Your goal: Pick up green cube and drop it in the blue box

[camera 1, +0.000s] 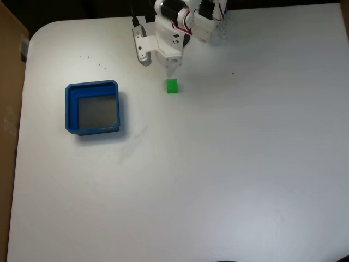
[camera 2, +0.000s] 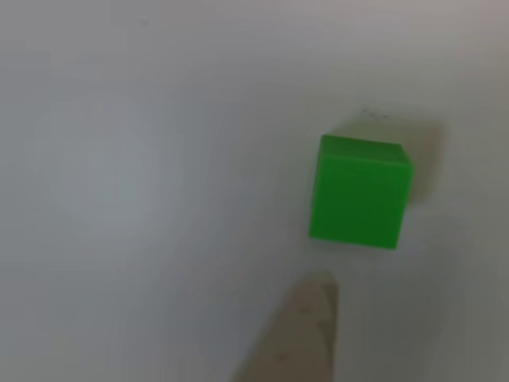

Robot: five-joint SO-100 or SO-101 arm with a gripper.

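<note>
Just green cube [camera 1: 172, 85] below gripper [camera 1: 158, 64]

In the fixed view, the cube [camera 1: 172, 85] is sitting on the table [camera 1: 218, 174], near the top and a bit left of the middle. The box [camera 1: 92, 107] is sitting well to its left and a little lower. The gripper [camera 1: 158, 61] is hanging just above the cube. In the other view, a fingertip [camera 2: 306, 334] is lying below and left of the cube [camera 2: 359, 191].
</note>
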